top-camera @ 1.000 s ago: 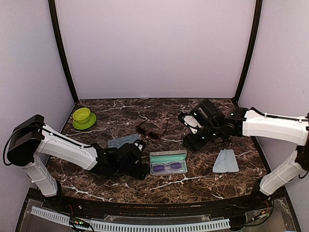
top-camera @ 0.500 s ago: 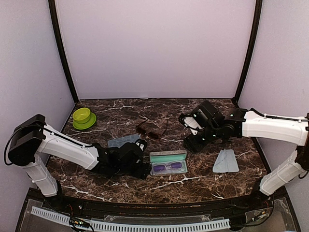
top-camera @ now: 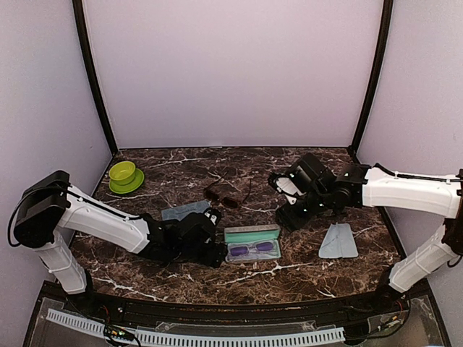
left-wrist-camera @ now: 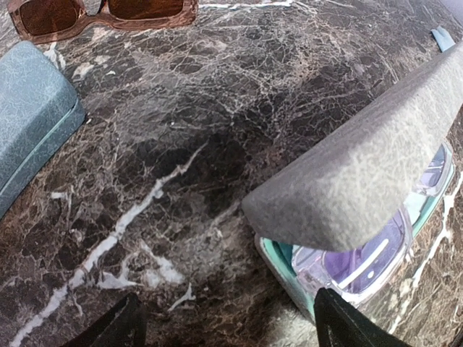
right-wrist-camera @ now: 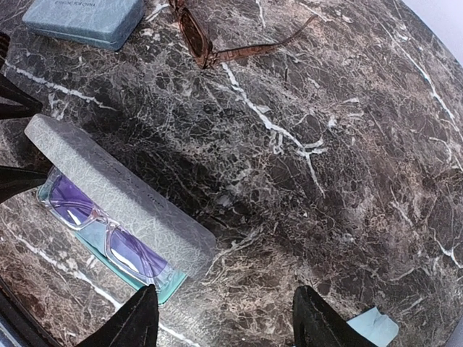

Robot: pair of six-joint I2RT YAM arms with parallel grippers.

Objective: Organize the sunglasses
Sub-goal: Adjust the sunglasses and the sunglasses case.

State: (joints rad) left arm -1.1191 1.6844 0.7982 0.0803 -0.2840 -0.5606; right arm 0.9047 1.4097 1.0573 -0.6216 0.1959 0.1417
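We note only a slight downward drift of the right gripper (top-camera: 287,216) toward the case (top-camera: 251,233) holding the purple sunglasses (top-camera: 252,250) at frame centre; it and the left gripper (left-wrist-camera: 228,329) keep jaws spread and empty, leaving the brown sunglasses (top-camera: 221,196), just above centre, unstowed.

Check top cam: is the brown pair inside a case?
No, the brown pair lies loose on the table, outside any case.

left wrist view: brown pair (left-wrist-camera: 101,16) cut by top edge | blue case (left-wrist-camera: 32,119) cut by left edge | purple pair (left-wrist-camera: 365,264) half under lid (left-wrist-camera: 362,166) | left gripper (left-wrist-camera: 228,329) only fingertips in frame | right wrist view: cloth (right-wrist-camera: 377,327) cut by bottom edge
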